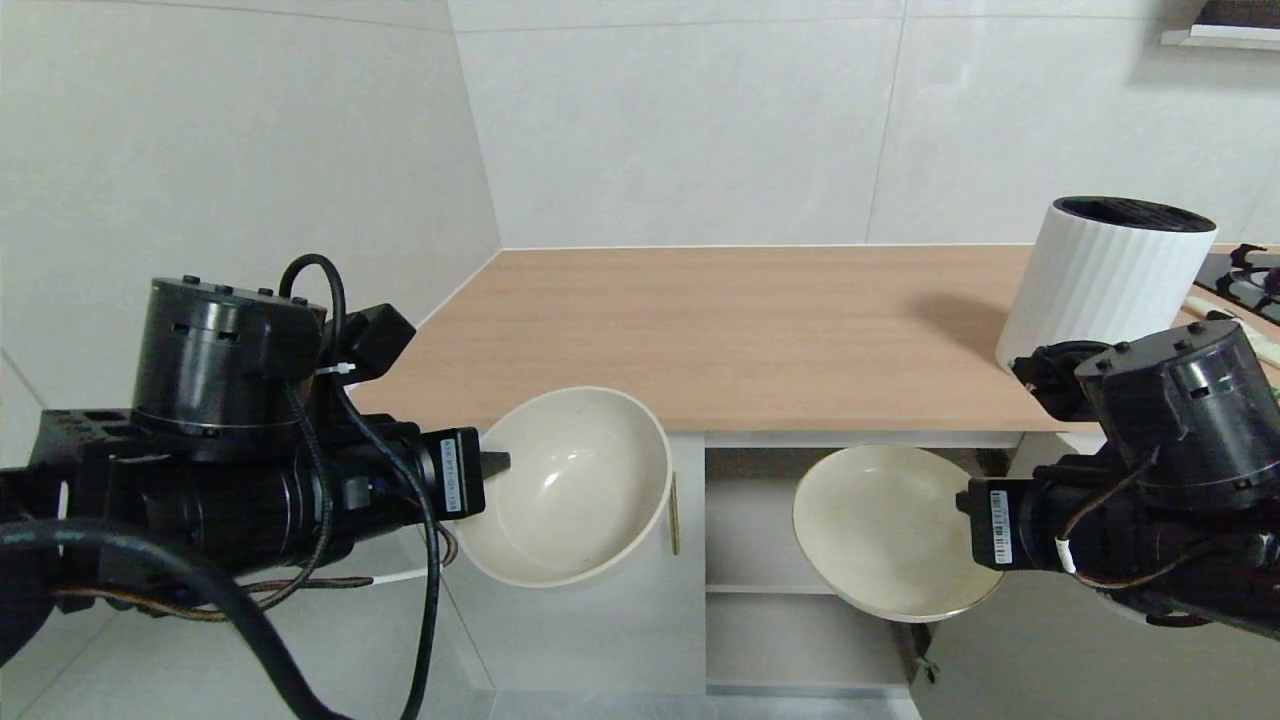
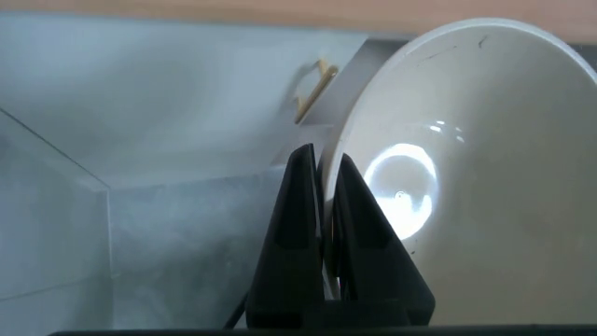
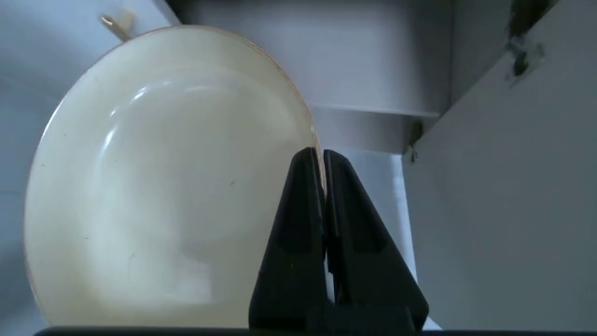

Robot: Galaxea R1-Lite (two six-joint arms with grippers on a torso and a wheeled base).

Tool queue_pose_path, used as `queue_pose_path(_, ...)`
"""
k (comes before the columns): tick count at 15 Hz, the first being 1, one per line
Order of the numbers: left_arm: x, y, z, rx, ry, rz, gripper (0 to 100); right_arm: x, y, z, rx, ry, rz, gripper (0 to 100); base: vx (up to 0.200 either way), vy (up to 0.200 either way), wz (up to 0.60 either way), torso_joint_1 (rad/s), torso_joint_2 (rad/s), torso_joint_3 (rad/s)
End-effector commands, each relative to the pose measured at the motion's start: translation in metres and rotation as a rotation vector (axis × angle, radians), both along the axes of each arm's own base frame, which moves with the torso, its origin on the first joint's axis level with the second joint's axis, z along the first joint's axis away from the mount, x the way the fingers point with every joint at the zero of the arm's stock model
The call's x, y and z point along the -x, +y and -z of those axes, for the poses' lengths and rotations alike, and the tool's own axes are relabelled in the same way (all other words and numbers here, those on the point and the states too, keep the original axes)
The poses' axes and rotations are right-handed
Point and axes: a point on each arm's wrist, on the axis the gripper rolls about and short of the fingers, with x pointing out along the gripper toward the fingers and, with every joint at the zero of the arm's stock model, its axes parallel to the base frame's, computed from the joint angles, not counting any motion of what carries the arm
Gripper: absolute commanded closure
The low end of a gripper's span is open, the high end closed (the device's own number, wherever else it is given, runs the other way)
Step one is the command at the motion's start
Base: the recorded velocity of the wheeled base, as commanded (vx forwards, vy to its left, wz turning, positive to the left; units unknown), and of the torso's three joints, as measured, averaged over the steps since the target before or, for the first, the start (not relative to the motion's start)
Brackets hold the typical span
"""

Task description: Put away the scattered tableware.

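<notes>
**Both arms loaded: bowl and plate held off the counter, before the lower cabinet**

1. Left jaws: closed tight on the rim of a cream bowl (image 1: 570, 490). The left wrist view shows one jaw inside the bowl (image 2: 466, 168) and one outside, with the wall pinched between them. The bowl is tipped on its side with its hollow facing the head camera. It rests on nothing. It hangs at 7 o'clock in the head view, below the counter's front edge and before a closed white cabinet door (image 1: 600, 640). That door's slim gold metal handle (image 1: 675, 515) stands just at the bowl's 3 o'clock.

2. Right jaws: closed tight on the edge of a cream plate (image 1: 880, 530), as the right wrist view confirms on the plate (image 3: 168, 177). The plate is tilted steeply with its face turned towards the head camera. It is in the air at 5 o'clock in the head view, before an open cabinet compartment with a white shelf (image 1: 760, 590) inside. The open door (image 3: 522, 187) stands beside it.

3. Bowl and plate are apart, with the plate at the bowl's 3 o'clock.

4. Counter (image 1: 720, 330): wood-toned, with white tiled wall behind. A white ribbed cylindrical holder (image 1: 1105, 275) with a dark slotted top stands upright at 2 o'clock. A black hob (image 1: 1245, 275) lies at its 3 o'clock.
</notes>
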Motion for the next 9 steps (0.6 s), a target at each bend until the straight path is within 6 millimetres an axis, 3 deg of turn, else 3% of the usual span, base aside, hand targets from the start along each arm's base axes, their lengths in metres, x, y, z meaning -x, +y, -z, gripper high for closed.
queue_pose_path(1, -0.002, -0.001, 0.002, -0.004, 0.008, 0.001, 100, -0.002, 0.002, 0.004, 0.010, 0.012, -0.001, 100, 0.000, 0.000, 0.00, -0.159, 0.45, 0.276)
queue_pose_path(9, -0.007, -0.006, 0.012, -0.022, 0.041, 0.004, 100, -0.014, 0.011, 0.023, 0.048, 0.071, 0.006, 100, 0.000, 0.000, 0.00, -0.151, 0.47, 0.317)
